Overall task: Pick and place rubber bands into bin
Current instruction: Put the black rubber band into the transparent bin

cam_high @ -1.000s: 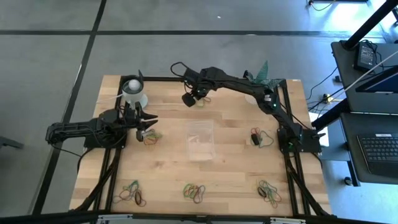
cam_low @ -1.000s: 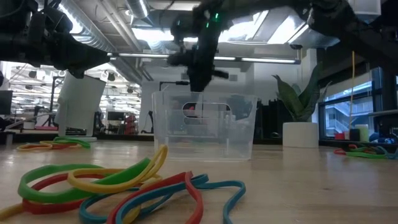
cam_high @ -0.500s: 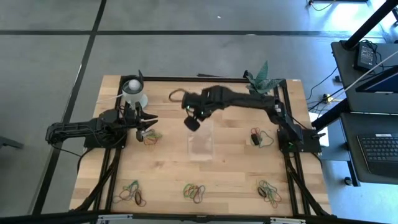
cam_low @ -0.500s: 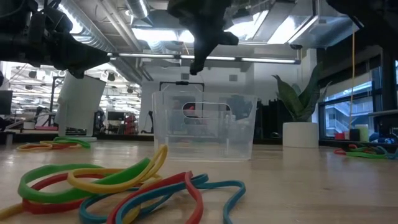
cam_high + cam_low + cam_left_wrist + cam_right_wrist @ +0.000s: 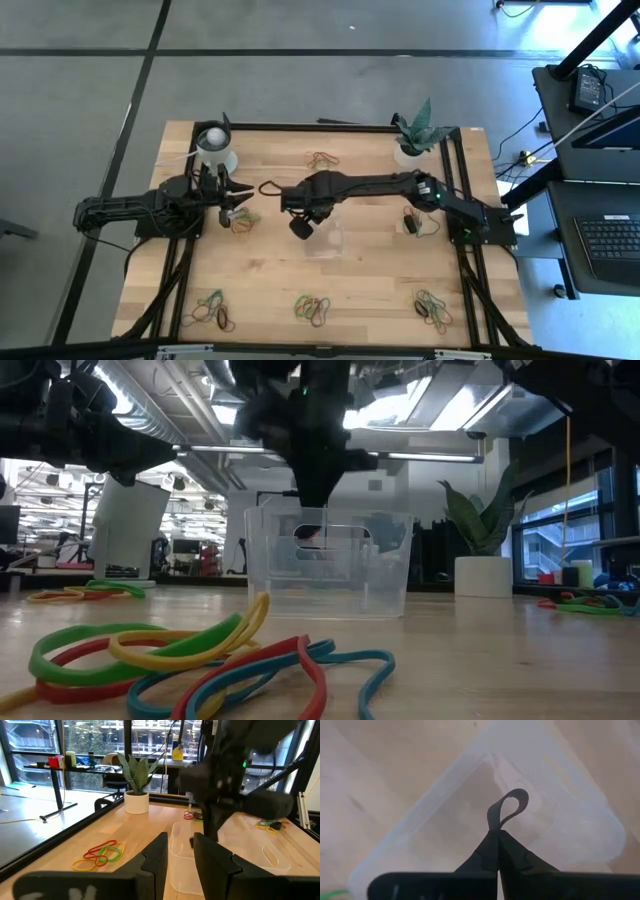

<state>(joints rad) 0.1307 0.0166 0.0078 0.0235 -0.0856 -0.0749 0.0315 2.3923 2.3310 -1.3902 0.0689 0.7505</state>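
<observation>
Bench (image 5: 270,270) of pale wooden planks carried everything. Near its middle stood the small clear see-through plastic bin (image 5: 328,565), low-walled and rectangular. Directly above it hung the right end effector (image 5: 300,226), its fingers pinched shut on a thin dark rubber band (image 5: 507,809), whose loop stuck out past the tips over the bin's floor. The left end effector (image 5: 241,204) waited near the left edge, just above a small heap of bands, fingers partly apart and holding nothing I could see. More thin loops of rubber lay in scattered clusters: green, yellow, red and blue ones (image 5: 190,655) at the near edge, others (image 5: 322,159) at the far side. Such a band probably weighed next to nothing, flopped limp and might cling to a pad on release. Pinching one strand anywhere along the loop looked sufficient.
</observation>
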